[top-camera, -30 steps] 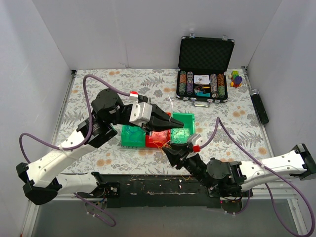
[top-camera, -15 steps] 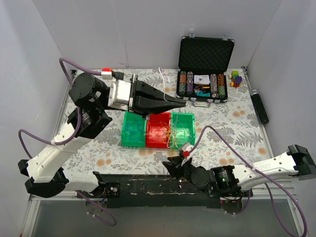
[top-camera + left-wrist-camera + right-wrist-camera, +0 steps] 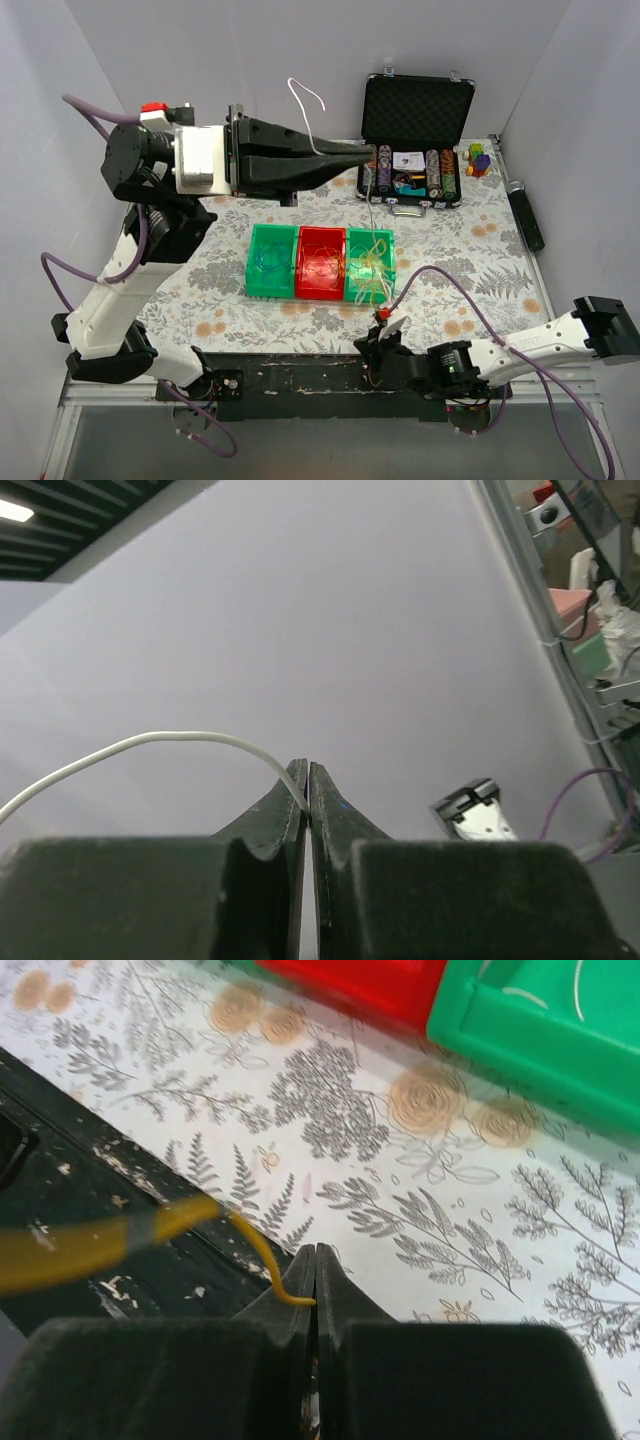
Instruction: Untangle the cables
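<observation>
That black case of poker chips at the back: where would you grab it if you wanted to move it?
Probably the metal handle on the near edge of the poker chip case, approached low from the arms' side. It is a thin bar standing off the edge. The lid stands open at the back and chips fill the tray, so other sides offer less.

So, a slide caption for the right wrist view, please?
Right pincer shut on a yellow cable, floral table beyond.
</observation>
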`<state>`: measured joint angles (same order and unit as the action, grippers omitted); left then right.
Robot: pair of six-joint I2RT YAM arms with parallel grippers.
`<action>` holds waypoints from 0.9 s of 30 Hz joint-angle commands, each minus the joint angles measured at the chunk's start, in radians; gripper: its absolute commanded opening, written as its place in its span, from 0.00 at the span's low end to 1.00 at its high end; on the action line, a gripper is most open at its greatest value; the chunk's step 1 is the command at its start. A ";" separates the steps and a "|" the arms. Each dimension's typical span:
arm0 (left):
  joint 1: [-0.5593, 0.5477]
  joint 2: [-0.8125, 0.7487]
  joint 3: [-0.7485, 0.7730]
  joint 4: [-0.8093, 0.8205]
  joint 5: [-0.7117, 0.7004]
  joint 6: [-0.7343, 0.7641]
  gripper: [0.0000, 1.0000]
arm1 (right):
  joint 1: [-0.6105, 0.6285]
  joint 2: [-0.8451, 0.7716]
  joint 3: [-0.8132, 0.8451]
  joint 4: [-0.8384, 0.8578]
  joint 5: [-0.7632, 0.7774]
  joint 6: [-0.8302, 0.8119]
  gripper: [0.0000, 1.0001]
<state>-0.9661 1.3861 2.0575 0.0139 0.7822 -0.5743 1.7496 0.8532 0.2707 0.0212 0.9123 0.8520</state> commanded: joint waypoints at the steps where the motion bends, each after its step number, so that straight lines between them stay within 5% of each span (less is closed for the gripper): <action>1: -0.003 0.019 0.101 0.027 -0.101 0.100 0.00 | 0.001 0.047 -0.016 -0.119 -0.006 0.200 0.01; 9: -0.003 0.050 0.136 0.262 -0.259 0.344 0.00 | -0.001 0.106 -0.021 -0.239 -0.027 0.334 0.01; 13: -0.003 0.018 0.080 0.200 -0.253 0.329 0.00 | 0.001 0.104 0.016 -0.303 -0.036 0.306 0.01; 20: -0.003 -0.191 -0.405 0.143 -0.215 0.326 0.00 | 0.060 -0.054 0.235 -0.362 0.083 0.015 0.69; 22: -0.003 -0.229 -0.482 0.139 -0.221 0.338 0.00 | 0.073 -0.095 0.286 -0.351 0.112 -0.057 0.80; 27: -0.003 -0.260 -0.549 0.112 -0.213 0.349 0.00 | 0.117 -0.146 0.366 -0.336 0.175 -0.168 0.85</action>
<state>-0.9661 1.1728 1.5349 0.1467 0.5732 -0.2459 1.7527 0.7315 0.5777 -0.3260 0.9886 0.8242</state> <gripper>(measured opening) 0.013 0.841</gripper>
